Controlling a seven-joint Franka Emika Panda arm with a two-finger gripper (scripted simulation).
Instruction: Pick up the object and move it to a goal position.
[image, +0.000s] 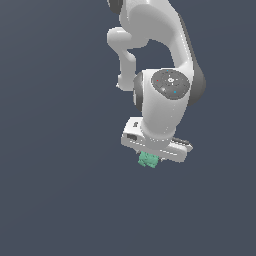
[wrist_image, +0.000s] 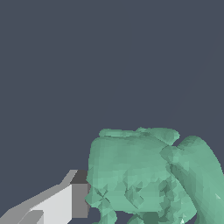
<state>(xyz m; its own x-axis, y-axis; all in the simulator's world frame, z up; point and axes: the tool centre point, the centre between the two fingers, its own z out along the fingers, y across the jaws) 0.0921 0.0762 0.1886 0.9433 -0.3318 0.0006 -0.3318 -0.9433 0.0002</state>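
The object (image: 148, 160) is a small teal-green lumpy block that pokes out from under the white gripper (image: 151, 154) in the exterior view. The arm's white hand covers its fingers there. In the wrist view the object (wrist_image: 144, 175) fills much of the picture. One grey-white finger (wrist_image: 65, 203) presses against its side. The other finger is hidden behind the object. The jaws stand closed on the object.
A plain dark blue-grey surface (image: 55, 190) lies all around with no other objects on it. The arm's white links (image: 150, 30) rise toward the exterior view's top.
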